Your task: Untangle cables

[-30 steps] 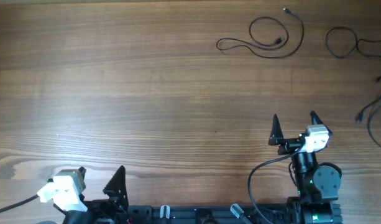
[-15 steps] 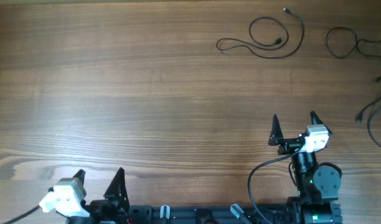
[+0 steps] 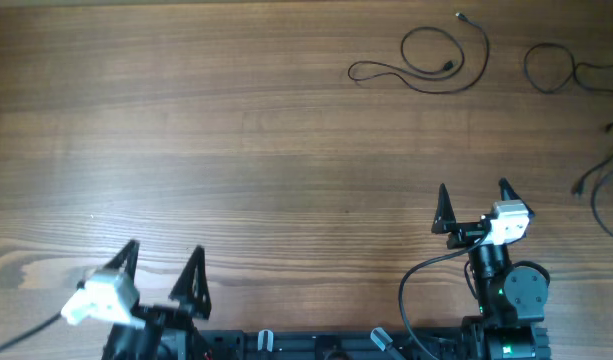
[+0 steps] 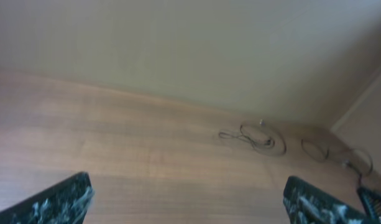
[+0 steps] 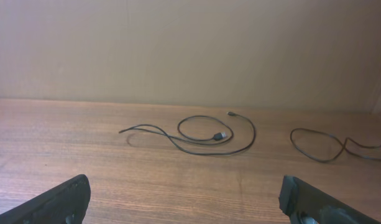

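Wood-grain table [image 3: 186, 120], seen from overhead, with both arms raised above its near edge. We see three thin black cables lying at the far right of the surface, none of them held. The looped cable [image 3: 441, 70] lies flat near the far edge. It is coiled once into a small ring, with a doubled-back bend reaching left and one tail arcing round the right side to a tiny plug at its tip. Just to its right, and separate from it, the second cable [image 3: 574, 70] forms another loose loop and runs off the right border of the overhead view. The third cable [image 3: 582, 183] trails along that border, nearer the arms and partly out of view. We cannot tell whether the second and third cables join beyond the border. The left gripper [image 3: 164, 250] sits at the near left, its two fingers spread wide and holding nothing. In its wrist view the fingertips [image 4: 59, 202] frame bare wood, with the cables small and blurred in the distance. The right gripper [image 3: 473, 186] sits at the near right, likewise spread and empty. It is well apart from the looped cable, which lies ahead between its fingers in the right wrist view.
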Tool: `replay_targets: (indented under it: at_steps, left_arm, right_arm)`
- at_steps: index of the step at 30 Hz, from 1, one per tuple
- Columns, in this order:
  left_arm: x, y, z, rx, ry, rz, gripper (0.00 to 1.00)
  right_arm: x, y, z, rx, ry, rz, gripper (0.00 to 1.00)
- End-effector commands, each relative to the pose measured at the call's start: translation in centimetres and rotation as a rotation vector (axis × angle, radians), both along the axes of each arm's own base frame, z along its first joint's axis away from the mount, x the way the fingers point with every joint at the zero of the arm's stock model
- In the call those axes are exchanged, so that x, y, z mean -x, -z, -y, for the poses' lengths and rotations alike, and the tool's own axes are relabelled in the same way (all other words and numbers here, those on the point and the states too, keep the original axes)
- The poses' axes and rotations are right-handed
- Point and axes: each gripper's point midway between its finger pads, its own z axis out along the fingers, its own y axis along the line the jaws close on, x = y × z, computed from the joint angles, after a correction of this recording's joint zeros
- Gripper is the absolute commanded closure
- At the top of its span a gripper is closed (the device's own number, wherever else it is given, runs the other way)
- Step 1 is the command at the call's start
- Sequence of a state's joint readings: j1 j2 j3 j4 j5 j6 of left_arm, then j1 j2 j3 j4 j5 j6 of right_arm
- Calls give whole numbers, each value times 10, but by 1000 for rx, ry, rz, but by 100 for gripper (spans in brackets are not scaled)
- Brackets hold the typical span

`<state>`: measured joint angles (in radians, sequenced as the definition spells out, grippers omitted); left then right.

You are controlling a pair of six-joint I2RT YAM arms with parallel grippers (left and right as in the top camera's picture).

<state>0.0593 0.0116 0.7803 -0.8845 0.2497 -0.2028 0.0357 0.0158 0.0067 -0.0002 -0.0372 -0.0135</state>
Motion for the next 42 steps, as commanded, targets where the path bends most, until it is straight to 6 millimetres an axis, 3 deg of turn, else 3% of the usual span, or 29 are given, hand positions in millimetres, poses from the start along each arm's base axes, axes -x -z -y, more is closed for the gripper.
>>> replay_targets:
  at_steps: [1,9,15,18,21,27,29,30,35,42]
  left_arm:
    - [-23,20,7,-10,52,2,0]
    - [-62,61,18,-10,120,14,0]
    - [-87,69,18,-17,118,142,0]
    - [-94,82,18,-18,118,149,0]
    - [-99,98,16,-17,107,123,0]
    - [-109,111,11,-21,71,187,0]
    - [-109,124,11,-71,70,146,0]
    - [-109,142,12,-107,81,79,0]
    - [-109,142,12,-256,94,112,0]
    - [-108,142,13,-260,101,115,0]
  right_arm:
    - [1,-2,-2,10,-12,12,0]
    - [1,-2,-2,9,-12,12,0]
    - [1,-2,-2,10,-12,12,0]
    - [1,-2,-2,9,-12,12,0]
    - [1,-2,-2,10,-12,12,0]
    - [1,-2,-2,10,-12,12,0]
    - [1,-2,-2,10,-12,12,0]
    - [1,-2,-2,9,-12,12,0]
    - [1,-2,-2,10,-12,12,0]
    - [1,-2,-2,9,-12,12,0]
